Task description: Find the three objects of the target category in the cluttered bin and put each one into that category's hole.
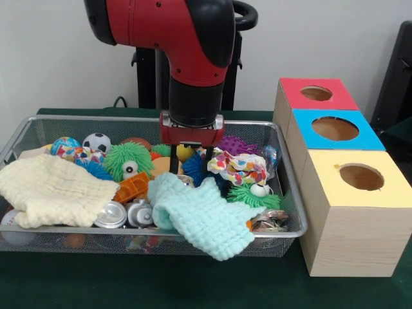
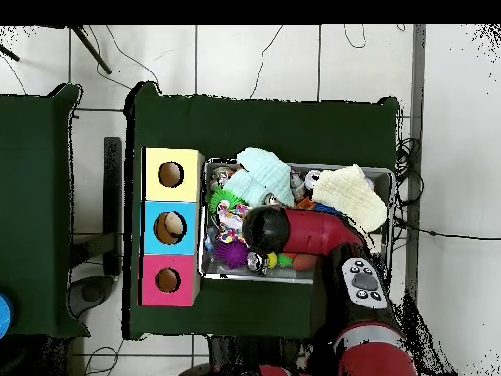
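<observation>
The gripper (image 1: pixel 191 161) is lowered into the toy-filled bin (image 1: pixel 291 193), where two cans (image 1: pixel 111 215) are seen beside a mint cloth (image 1: pixel 203 215).

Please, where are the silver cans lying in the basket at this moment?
In the front view, two cans lie side by side at the bin's near edge, between the cream cloth and the mint cloth, below the orange toy.
</observation>
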Controlling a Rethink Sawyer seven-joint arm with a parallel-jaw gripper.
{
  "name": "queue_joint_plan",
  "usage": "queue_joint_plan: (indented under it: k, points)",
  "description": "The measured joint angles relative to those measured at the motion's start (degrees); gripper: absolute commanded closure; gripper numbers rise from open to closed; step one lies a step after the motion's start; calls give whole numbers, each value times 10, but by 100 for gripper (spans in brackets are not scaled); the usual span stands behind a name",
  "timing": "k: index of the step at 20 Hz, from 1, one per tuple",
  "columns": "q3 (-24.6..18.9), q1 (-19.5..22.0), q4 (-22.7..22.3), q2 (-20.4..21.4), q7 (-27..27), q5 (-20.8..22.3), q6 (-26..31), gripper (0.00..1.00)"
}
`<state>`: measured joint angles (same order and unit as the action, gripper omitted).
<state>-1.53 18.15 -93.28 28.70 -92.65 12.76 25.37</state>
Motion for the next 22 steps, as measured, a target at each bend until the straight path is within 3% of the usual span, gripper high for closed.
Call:
queue_joint_plan:
  k: [9, 22]
  points:
    - [1, 2, 3, -17, 0, 0, 0, 0]
    - [1, 4, 62, -51, 0, 0, 26, 0]
